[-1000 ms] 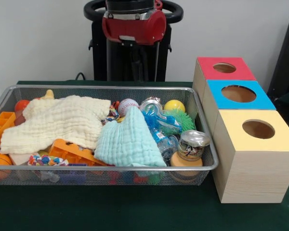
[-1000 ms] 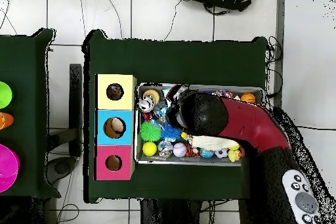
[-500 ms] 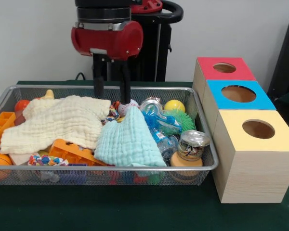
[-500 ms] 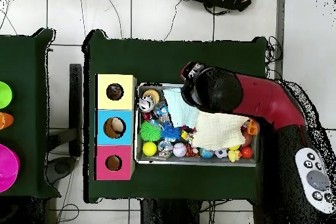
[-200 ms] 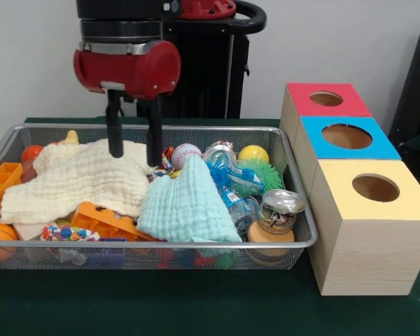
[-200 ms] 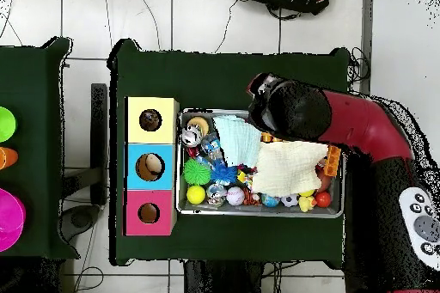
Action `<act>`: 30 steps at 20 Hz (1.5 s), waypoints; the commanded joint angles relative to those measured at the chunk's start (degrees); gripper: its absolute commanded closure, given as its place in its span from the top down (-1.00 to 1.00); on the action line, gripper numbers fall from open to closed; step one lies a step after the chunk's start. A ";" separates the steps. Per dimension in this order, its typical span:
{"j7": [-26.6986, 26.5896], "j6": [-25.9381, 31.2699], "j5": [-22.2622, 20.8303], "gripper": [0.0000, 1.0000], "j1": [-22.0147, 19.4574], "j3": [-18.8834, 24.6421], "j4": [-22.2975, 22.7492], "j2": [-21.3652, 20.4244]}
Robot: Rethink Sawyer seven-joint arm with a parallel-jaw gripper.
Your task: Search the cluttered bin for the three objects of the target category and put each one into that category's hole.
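Green-covered table (image 5: 196, 308): bare strip along its front edge, more bare cloth behind the bin in the overhead view.

Wire-mesh bin (image 5: 161, 246) fills the table's left and centre in the front view; packed to the rim, little free room inside.

Three wooden boxes stand in a row just beside the bin's right wall, touching one another: yellow-topped box (image 5: 375, 187) at the front, blue-topped box (image 5: 347, 137) in the middle, red-topped box (image 5: 327, 99) at the back. Each has one round hole, unobstructed from above.

Arm (image 6: 344, 122) reaches in over the bin's left end.

Cream cloth (image 5: 84, 178) covers the bin's left half. Pale green cloth (image 5: 185, 206) lies at centre front, touching it.

Gripper (image 5: 134, 150): fingers apart, tips high above the bin near its front wall.

Possible targets, right half: baseball (image 5: 185, 154), yellow ball (image 5: 253, 153), green spiky ball (image 5: 262, 173), tin can (image 5: 280, 208) at the front right corner. Orange tray (image 5: 0, 183) at the left wall.
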 commanded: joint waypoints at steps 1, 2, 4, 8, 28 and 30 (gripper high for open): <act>-17.05 -2.23 -4.96 1.00 -3.39 7.91 0.65 3.46; -16.27 -2.97 -5.35 1.00 -3.55 8.13 1.67 3.07; -15.12 -4.22 -6.00 1.00 -4.10 8.75 3.54 2.50; -15.71 -4.59 -6.46 1.00 -5.70 10.85 4.88 2.53; -12.86 -8.08 -8.64 1.00 -13.26 17.24 16.06 -1.64; -12.21 -8.64 -9.16 1.00 -13.73 17.51 16.72 -1.72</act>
